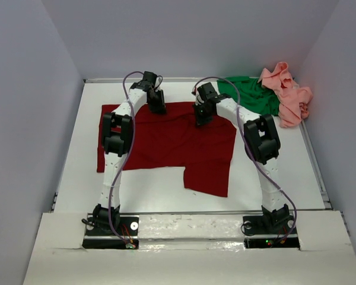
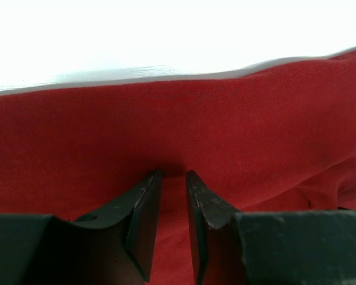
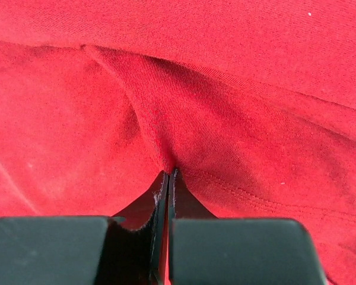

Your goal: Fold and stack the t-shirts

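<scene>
The dark red t-shirt [image 1: 166, 145] lies spread flat in the middle of the white table [image 1: 154, 190], one part hanging toward the front. My left gripper [image 1: 156, 108] rests at its far edge. In the left wrist view its jaws [image 2: 173, 173] stand a little apart, tips down on the red cloth [image 2: 237, 119], and nothing is pinched. My right gripper [image 1: 202, 119] sits near the shirt's far right part. In the right wrist view it [image 3: 168, 172] is shut on a raised fold of the red cloth [image 3: 225, 95]. The bright green t-shirt [image 1: 249, 95] and the salmon pink t-shirt [image 1: 288, 95] lie crumpled at the back right.
Grey walls close in the table on the left, back and right. The green and pink heap fills the back right corner, just beyond the right arm's elbow [image 1: 261, 139]. Both arm bases stand at the near edge.
</scene>
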Tool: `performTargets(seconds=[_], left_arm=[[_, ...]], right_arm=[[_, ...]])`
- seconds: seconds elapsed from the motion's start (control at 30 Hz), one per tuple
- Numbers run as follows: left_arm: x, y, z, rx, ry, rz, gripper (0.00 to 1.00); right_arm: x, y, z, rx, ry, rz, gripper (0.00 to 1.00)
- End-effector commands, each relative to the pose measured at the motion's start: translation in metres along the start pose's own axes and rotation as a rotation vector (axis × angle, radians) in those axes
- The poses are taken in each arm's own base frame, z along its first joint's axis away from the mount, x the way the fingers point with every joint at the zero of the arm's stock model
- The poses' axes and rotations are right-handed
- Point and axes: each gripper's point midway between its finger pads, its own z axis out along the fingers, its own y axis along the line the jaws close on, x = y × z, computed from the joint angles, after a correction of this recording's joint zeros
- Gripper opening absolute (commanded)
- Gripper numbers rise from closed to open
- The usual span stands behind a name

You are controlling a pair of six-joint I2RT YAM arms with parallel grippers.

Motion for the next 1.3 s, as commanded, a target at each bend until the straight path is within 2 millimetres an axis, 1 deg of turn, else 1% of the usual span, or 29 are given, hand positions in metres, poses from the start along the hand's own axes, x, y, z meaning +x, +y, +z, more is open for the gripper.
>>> performTargets(seconds=[0.0, 0.07, 0.17, 0.2, 0.23, 0.3, 0.4, 0.53, 0.6, 0.63, 0.77, 0.83, 0.97, 1.0, 1.03, 1.1, 1.13, 1.2, 1.23, 1.27], left_arm=[[0.013, 0.011, 0.004, -0.050, 0.055, -0.010, 0.38], [0.012, 0.011, 0.004, -0.053, 0.054, -0.010, 0.38], [0.013, 0.012, 0.005, -0.057, 0.054, -0.012, 0.38], [0.012, 0.012, 0.005, -0.057, 0.054, -0.012, 0.38], [0.013, 0.012, 0.005, -0.056, 0.056, -0.014, 0.38], [0.014, 0.012, 0.006, -0.056, 0.057, -0.014, 0.38], [0.013, 0.012, 0.007, -0.054, 0.055, -0.017, 0.38], [0.012, 0.011, 0.006, -0.054, 0.055, -0.017, 0.38], [0.010, 0.011, 0.005, -0.055, 0.051, -0.016, 0.38], [0.010, 0.011, 0.004, -0.053, 0.052, -0.013, 0.38], [0.012, 0.011, 0.006, -0.055, 0.058, -0.013, 0.38], [0.011, 0.011, 0.006, -0.056, 0.056, -0.011, 0.38], [0.011, 0.012, 0.006, -0.059, 0.056, -0.008, 0.38], [0.012, 0.012, 0.006, -0.060, 0.059, -0.010, 0.38], [0.012, 0.013, 0.006, -0.062, 0.059, -0.009, 0.38], [0.012, 0.013, 0.006, -0.062, 0.060, -0.007, 0.38], [0.013, 0.014, 0.006, -0.066, 0.062, -0.008, 0.38], [0.013, 0.015, 0.006, -0.071, 0.062, -0.007, 0.38], [0.013, 0.015, 0.005, -0.071, 0.060, -0.006, 0.38], [0.012, 0.017, 0.005, -0.075, 0.059, -0.008, 0.38]], right_arm=[[-0.020, 0.003, -0.018, 0.010, -0.038, -0.007, 0.00], [-0.025, 0.006, -0.028, 0.007, -0.049, -0.006, 0.00], [-0.027, 0.011, -0.040, -0.002, -0.027, 0.003, 0.00], [-0.032, 0.014, -0.043, -0.012, -0.031, 0.005, 0.00], [-0.027, 0.016, -0.047, -0.020, 0.000, 0.013, 0.00], [-0.025, 0.021, -0.051, -0.040, 0.021, 0.024, 0.00], [-0.017, 0.027, -0.052, -0.069, 0.084, 0.050, 0.00], [0.004, 0.032, -0.052, -0.098, 0.178, 0.084, 0.00], [0.010, 0.033, -0.051, -0.101, 0.205, 0.095, 0.00], [0.017, 0.034, -0.050, -0.110, 0.235, 0.102, 0.00], [0.037, 0.032, -0.045, -0.113, 0.315, 0.113, 0.00], [0.044, 0.031, -0.045, -0.110, 0.340, 0.117, 0.00], [0.046, 0.030, -0.047, -0.101, 0.351, 0.113, 0.01], [0.045, 0.028, -0.047, -0.089, 0.348, 0.113, 0.11], [0.042, 0.024, -0.048, -0.063, 0.334, 0.109, 0.28], [0.036, 0.021, -0.050, -0.036, 0.307, 0.115, 0.38], [0.029, 0.020, -0.054, -0.024, 0.281, 0.109, 0.48], [0.022, 0.018, -0.059, -0.031, 0.253, 0.131, 0.50], [0.018, 0.021, -0.060, -0.042, 0.237, 0.136, 0.50], [0.013, 0.015, -0.066, -0.063, 0.222, 0.169, 0.50]])
